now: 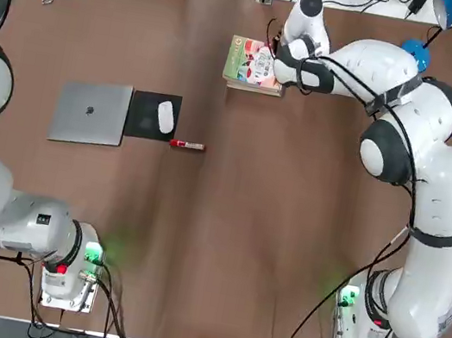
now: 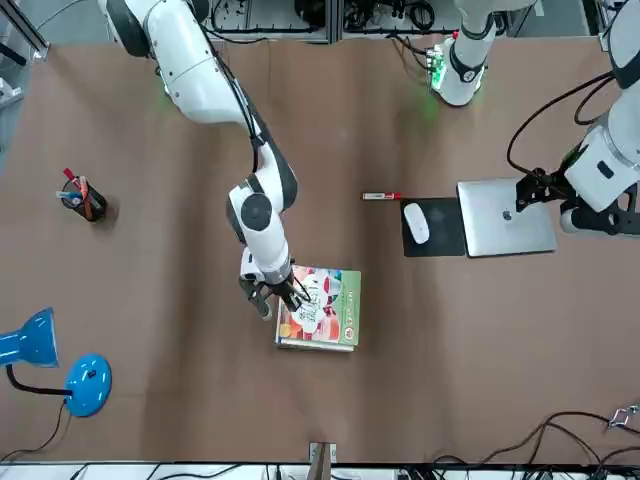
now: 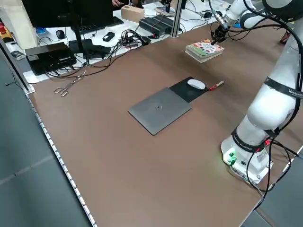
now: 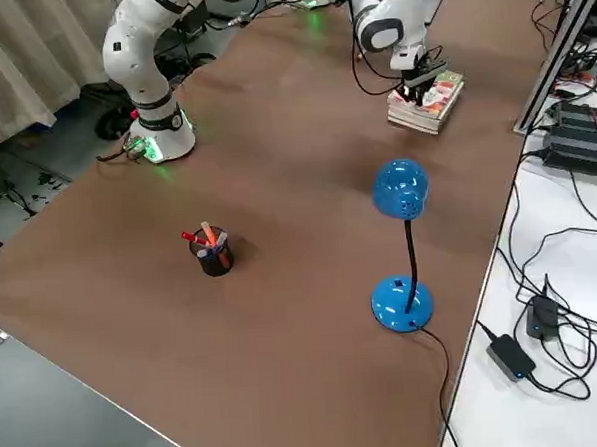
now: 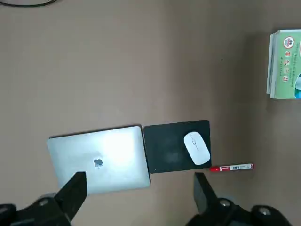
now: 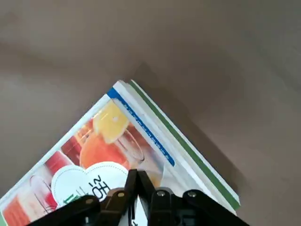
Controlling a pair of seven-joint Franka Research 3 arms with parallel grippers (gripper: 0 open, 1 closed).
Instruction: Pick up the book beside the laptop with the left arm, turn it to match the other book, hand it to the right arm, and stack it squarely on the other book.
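The overhead light is even and moderately bright, with broad pale sheens on the brown tabletop (image 1: 229,248). In the left wrist view a soft white glare sits on the lid of the laptop (image 5: 101,160), and the table darkens toward one side. In the right wrist view a soft-edged shadow falls beside the stacked books (image 6: 108,155), whose fine print is slightly soft. Green status lights tint the arm bases. The front view shows a faint shadow beside the pen cup (image 2: 84,200).
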